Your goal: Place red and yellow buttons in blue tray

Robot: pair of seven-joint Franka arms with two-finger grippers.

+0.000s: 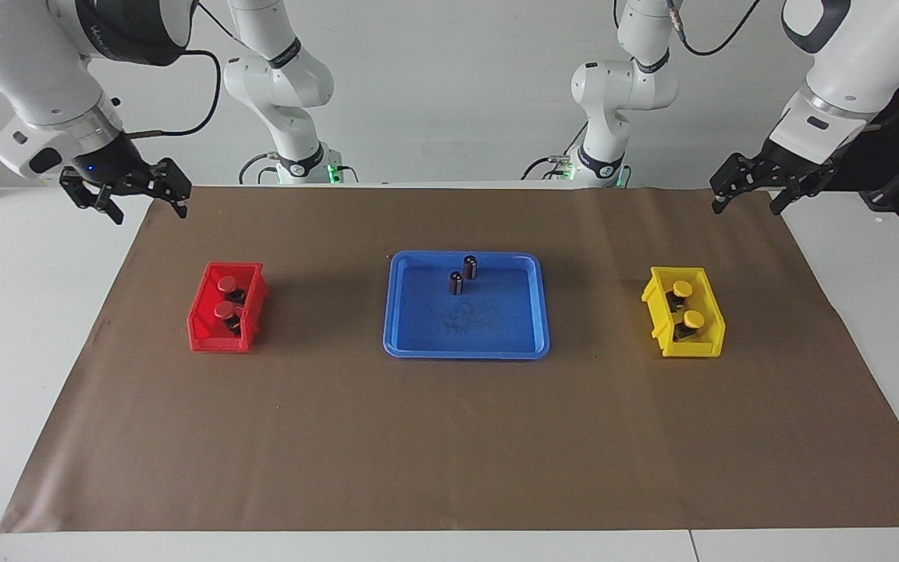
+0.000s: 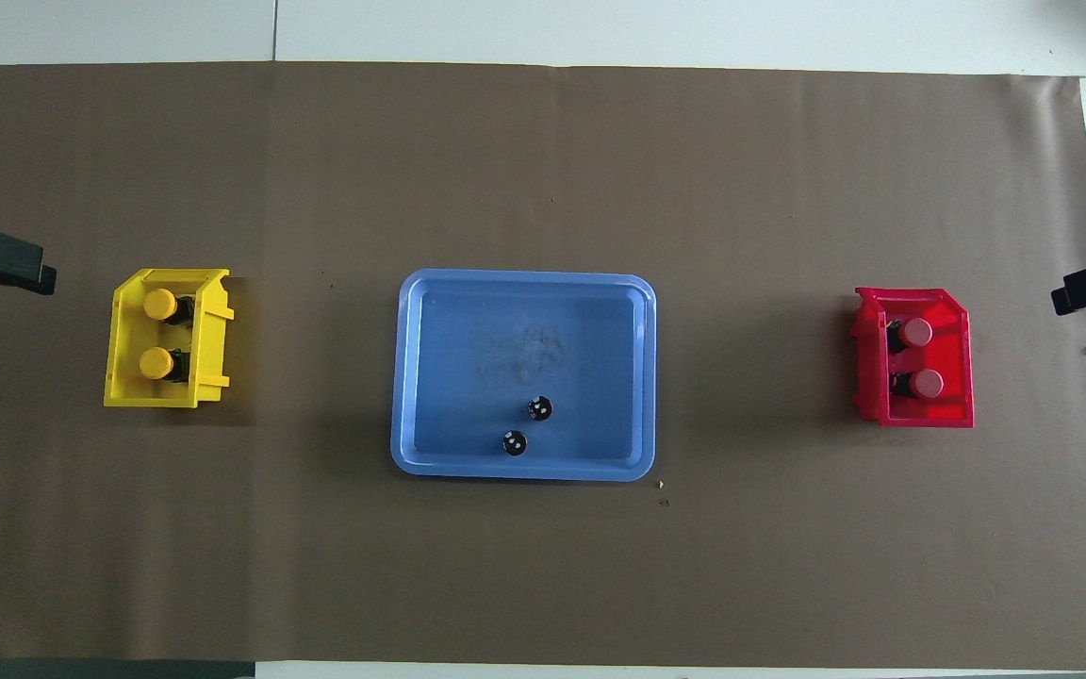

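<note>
**Stock at rest, hazards noted**

Blue tray (image 1: 466, 343), mid-surface: carried two dark cylinders (image 1: 463, 275), liable to topple if bumped. Red bin (image 1: 198, 316), yellow bin (image 1: 711, 312): held red buttons (image 1: 226, 297) and yellow buttons (image 1: 687, 304), tight walls risking snagged lifts. Left pincer (image 1: 750, 195), right pincer (image 1: 129, 195): released, raised over the surface's ends.

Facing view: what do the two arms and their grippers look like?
Both arms are glossy white with rounded segments and dark joint bands. Black cables run along them. The left gripper and the right gripper are black linkages on silver wrist rings; the right wrist shows a small blue light.
</note>
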